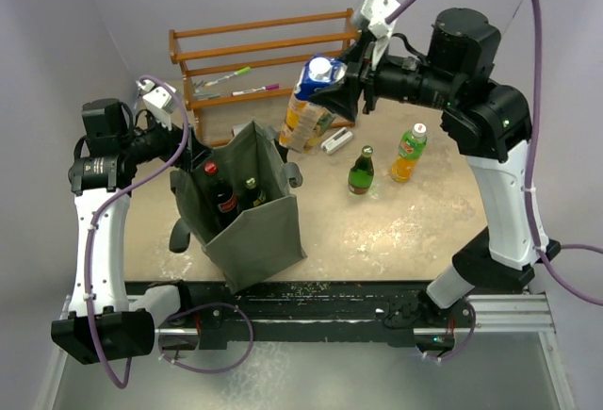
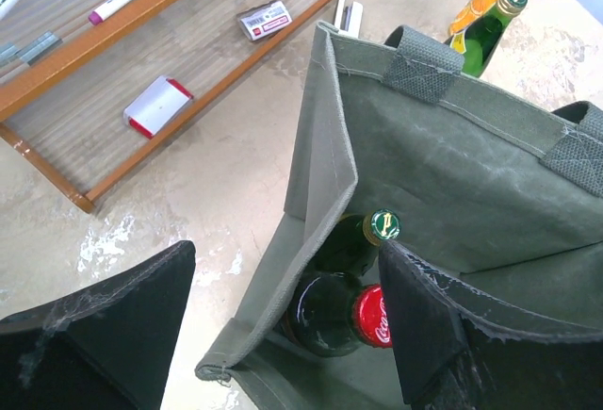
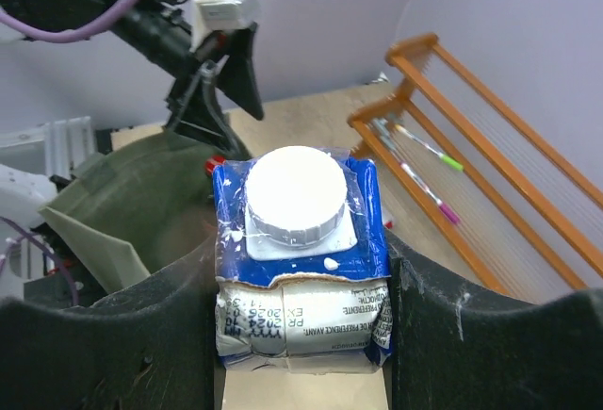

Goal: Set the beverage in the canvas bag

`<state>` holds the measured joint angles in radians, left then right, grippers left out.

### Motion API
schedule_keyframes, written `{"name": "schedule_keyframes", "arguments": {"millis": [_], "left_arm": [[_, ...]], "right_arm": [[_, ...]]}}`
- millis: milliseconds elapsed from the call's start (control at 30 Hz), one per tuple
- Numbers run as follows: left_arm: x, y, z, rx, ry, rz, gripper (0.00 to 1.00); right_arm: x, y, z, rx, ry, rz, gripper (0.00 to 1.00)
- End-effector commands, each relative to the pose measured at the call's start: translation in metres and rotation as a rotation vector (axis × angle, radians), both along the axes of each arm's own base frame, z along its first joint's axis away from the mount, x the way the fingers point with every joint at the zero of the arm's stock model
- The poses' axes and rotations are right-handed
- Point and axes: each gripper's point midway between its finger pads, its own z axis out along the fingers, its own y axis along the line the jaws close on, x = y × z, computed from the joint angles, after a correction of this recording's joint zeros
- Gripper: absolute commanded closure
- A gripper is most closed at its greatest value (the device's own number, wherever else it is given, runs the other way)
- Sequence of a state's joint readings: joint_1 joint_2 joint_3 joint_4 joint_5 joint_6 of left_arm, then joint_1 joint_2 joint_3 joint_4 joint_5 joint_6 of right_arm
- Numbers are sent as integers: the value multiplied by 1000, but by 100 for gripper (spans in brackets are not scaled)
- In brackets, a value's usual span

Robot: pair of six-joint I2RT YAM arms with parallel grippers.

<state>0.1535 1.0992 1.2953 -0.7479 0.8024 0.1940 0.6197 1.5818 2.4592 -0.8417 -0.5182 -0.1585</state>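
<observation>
The dark grey-green canvas bag (image 1: 247,226) stands open at the left of the table, with a red-capped cola bottle (image 1: 212,170) and a green-capped bottle (image 1: 251,184) inside. My right gripper (image 1: 341,91) is shut on a beverage carton (image 1: 307,108) with a blue top and white cap (image 3: 295,190). It holds the carton tilted in the air, just right of and behind the bag's mouth. My left gripper (image 2: 283,335) is open and straddles the bag's left wall (image 2: 320,203), one finger inside and one outside.
A green glass bottle (image 1: 361,171) and an orange-drink bottle (image 1: 408,154) stand on the table right of the bag. A wooden rack (image 1: 264,42) with markers stands at the back. A small white box (image 1: 336,140) lies in front of it.
</observation>
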Motion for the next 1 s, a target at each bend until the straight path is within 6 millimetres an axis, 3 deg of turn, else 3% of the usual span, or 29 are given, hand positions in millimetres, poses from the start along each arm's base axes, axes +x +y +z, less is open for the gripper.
{"name": "schedule_keyframes", "arguments": {"millis": [0, 300, 633, 967], "left_arm": [[4, 0, 6, 17, -46, -5, 18], [4, 1, 1, 18, -39, -2, 18], [5, 1, 0, 22, -39, -7, 19], [7, -1, -1, 19, -41, -20, 24]], "right_arm": [[-53, 8, 115, 274, -352, 115, 100], [-78, 51, 113, 311, -300, 307, 100], [-68, 83, 66, 219, -187, 370, 100], [-89, 100, 35, 189, -28, 544, 100]]}}
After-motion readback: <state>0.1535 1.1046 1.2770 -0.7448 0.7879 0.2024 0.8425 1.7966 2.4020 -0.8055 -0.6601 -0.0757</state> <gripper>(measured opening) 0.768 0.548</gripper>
